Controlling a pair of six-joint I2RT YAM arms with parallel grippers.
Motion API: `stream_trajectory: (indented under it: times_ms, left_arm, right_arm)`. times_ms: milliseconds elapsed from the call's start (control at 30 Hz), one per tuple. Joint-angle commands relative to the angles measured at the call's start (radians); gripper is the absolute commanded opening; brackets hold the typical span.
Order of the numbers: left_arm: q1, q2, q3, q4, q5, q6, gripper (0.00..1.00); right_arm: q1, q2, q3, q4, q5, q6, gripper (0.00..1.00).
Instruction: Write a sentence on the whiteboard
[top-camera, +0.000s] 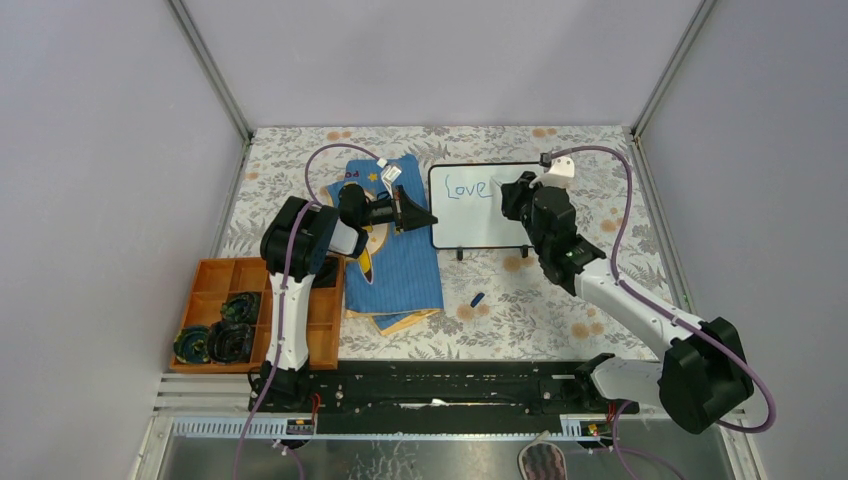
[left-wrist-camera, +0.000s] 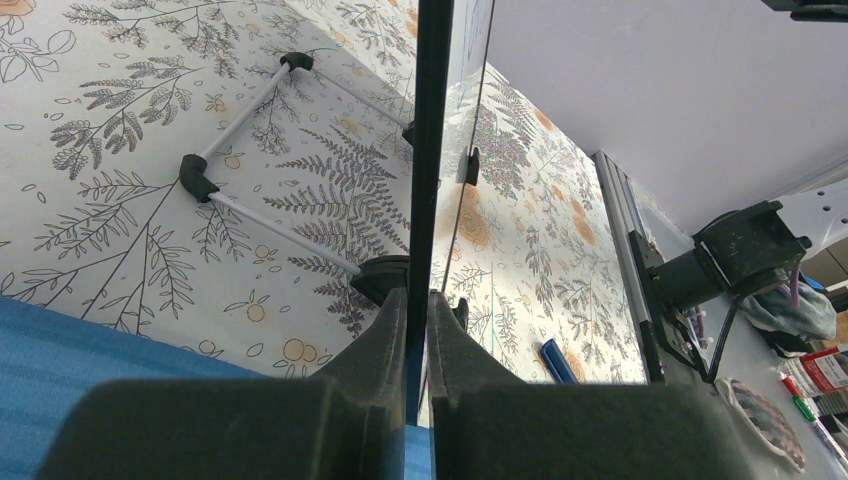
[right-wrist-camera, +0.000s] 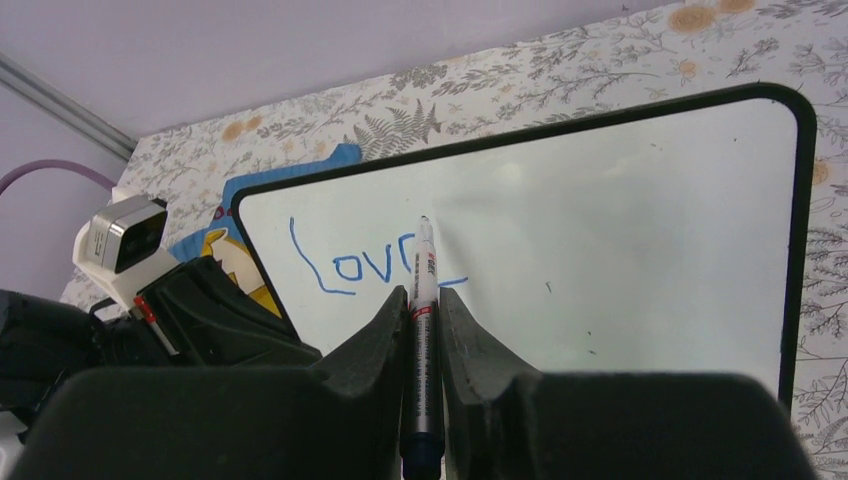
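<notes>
A: Where's the whiteboard (top-camera: 480, 225)?
B: Standing on its feet on the bench (top-camera: 560, 300), long axis running left to right, face toward the arms. The sentence (right-wrist-camera: 345, 265) reads just "Love", at the board's upper left.
A: And the pen?
B: The marker (right-wrist-camera: 425, 250) is pinched in the right gripper (right-wrist-camera: 423, 310), with its tip at the board just right of the "e". I'd judge the next word runs rightward, into the blank area.
A: The other arm?
B: The left gripper (left-wrist-camera: 418, 300) is clamped on the board's left edge. Its wrist view shows that pinch edge-on. The right wrist view shows the tip by the writing.
</notes>
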Motion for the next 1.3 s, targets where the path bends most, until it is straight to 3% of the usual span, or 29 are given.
stream_trajectory:
  times_ms: [0, 733, 1267]
  left_arm:
    - [0.019, -0.002, -0.026, -0.064, -0.006, 0.037, 0.0]
    - [0.018, 0.006, -0.023, -0.063, -0.006, 0.036, 0.0]
    - [0.018, -0.003, -0.024, -0.086, -0.009, 0.053, 0.0]
  right_arm:
    - [-0.018, 0.023, 0.069, 0.053, 0.056, 0.004, 0.0]
    - [-0.032, 0.066, 0.057, 0.032, 0.108, -0.003, 0.0]
    - [-0.032, 0.02, -0.011, -0.005, 0.05, 0.001, 0.0]
